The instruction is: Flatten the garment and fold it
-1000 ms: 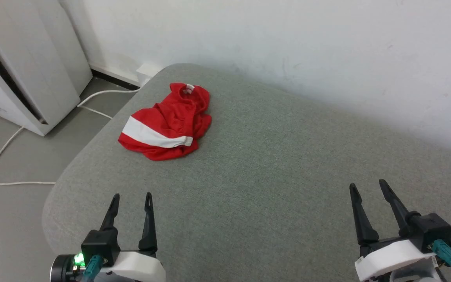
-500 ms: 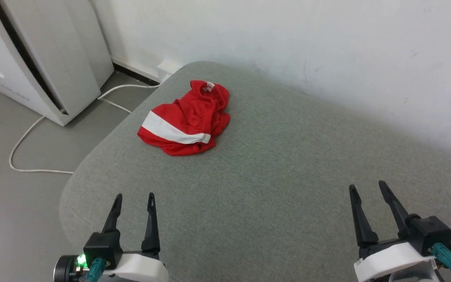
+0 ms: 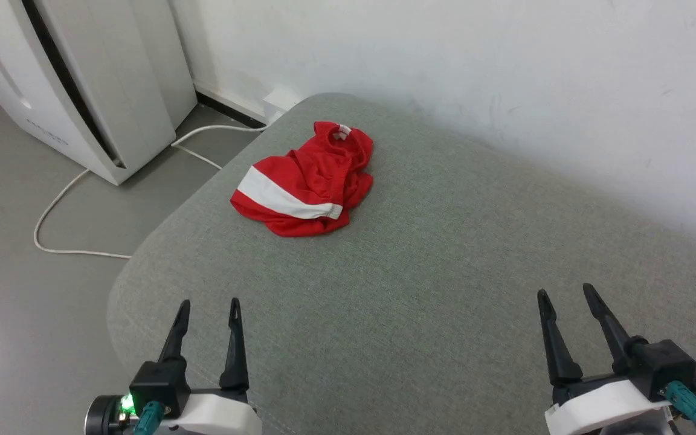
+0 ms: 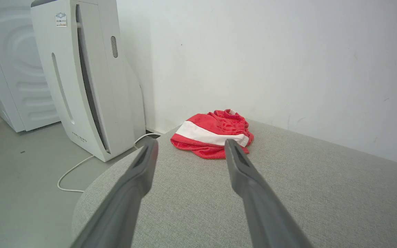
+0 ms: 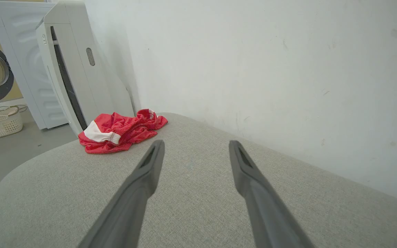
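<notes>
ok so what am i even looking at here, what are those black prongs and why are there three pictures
It is a two-armed robot. One picture comes from a camera on its head, looking down: the dark prongs at the bottom are its left claw and right claw, both open and holding nothing. The other two pictures come from a camera on each wrist, looking out along that arm's own claw. On the grey cushioned surface lies a crumpled pair of red shorts with a white stripe, near its far left corner, apart from both claws. On the floor beside it are a white appliance and a white cable.
</notes>
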Tool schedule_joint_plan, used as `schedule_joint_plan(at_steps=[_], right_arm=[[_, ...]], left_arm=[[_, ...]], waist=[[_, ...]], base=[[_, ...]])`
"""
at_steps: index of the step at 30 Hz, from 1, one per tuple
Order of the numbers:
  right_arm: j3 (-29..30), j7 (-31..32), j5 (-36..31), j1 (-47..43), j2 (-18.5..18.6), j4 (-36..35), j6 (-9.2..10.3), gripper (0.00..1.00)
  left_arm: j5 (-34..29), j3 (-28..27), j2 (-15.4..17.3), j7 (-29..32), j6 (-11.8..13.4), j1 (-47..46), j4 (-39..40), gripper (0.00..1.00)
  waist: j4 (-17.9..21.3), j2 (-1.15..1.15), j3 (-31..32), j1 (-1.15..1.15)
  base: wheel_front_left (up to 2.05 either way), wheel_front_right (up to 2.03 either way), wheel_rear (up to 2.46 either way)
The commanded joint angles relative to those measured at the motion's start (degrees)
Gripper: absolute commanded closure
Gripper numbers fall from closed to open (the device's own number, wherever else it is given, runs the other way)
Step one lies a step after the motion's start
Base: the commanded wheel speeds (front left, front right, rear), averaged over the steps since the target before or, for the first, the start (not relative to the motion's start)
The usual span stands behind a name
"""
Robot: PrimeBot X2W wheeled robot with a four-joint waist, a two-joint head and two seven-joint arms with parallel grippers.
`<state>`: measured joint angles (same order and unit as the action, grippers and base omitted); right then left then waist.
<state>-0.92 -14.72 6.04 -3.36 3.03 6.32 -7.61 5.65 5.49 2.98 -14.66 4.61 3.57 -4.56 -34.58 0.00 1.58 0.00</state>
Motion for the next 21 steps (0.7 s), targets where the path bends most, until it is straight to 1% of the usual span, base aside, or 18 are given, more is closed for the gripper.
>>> schedule_joint_plan(at_steps=[1, 6, 8, 10, 13, 14, 17, 19, 21], right_arm=[[0.0, -0.3, -0.1, -0.6, -0.2, 0.1, 0.12, 0.00], [0.1, -0.3, -0.7, -0.3, -0.2, 0.0, 0.12, 0.00], [0.1, -0.3, -1.3, -0.1, -0.2, -0.1, 0.12, 0.00], [-0.1, -0.3, -2.1, 0.4, -0.2, -0.5, 0.12, 0.00], [-0.3, -0.3, -3.6, 1.1, -0.2, -1.4, 0.12, 0.00], [-0.5, -0.3, -4.2, 1.4, -0.2, -1.7, 0.12, 0.00], [-1.7, -0.3, -6.1, 2.3, -0.2, -2.8, 0.12, 0.00], [-2.6, -0.3, -7.3, 2.9, -0.2, -3.6, 0.12, 0.00], [-3.3, -0.3, -8.4, 3.7, -0.2, -4.3, 0.12, 0.00]], left_arm=[[0.3, 0.1, -0.1, -0.3, 0.2, 0.8, 0.0, 0.00], [0.8, 0.0, -0.1, -0.3, 0.3, 0.5, 0.1, 0.00], [0.6, 0.0, 0.1, -0.3, -0.3, -0.1, -0.1, 0.00], [-1.6, 1.2, 1.5, -0.3, -1.4, -1.7, -0.9, 0.00], [1.2, 1.3, 1.3, 0.2, -3.6, -5.7, -4.9, 0.00], [1.4, 1.3, 1.8, 0.9, -4.3, -7.6, -6.1, 0.00], [1.4, 1.9, 3.6, 4.5, -6.5, -14.1, -9.4, 0.00], [1.7, 2.6, 4.6, 8.4, -8.1, -18.3, -11.8, 0.00], [3.4, 2.0, 5.4, 11.4, -9.2, -23.0, -14.1, 0.00]], waist=[[0.1, 0.00, -0.1, 0.00], [1.0, 0.00, -0.9, 0.00], [1.6, 0.00, -1.6, 0.00], [2.5, 0.00, -3.0, 0.00], [3.8, 0.00, -5.4, 0.00], [4.4, 0.00, -6.3, 0.00], [6.3, 0.00, -9.4, 0.00], [7.6, 0.00, -11.4, 0.00], [9.1, 0.00, -13.4, 0.00]], base=[[0.00, 0.00, 0.00], [0.00, 0.00, 0.00], [0.00, 0.00, 0.00], [0.00, 0.00, 0.00], [0.00, 0.00, 0.00], [0.00, 0.00, 0.00], [0.00, 0.00, 0.00], [0.00, 0.00, 0.00], [0.00, 0.00, 0.00]])
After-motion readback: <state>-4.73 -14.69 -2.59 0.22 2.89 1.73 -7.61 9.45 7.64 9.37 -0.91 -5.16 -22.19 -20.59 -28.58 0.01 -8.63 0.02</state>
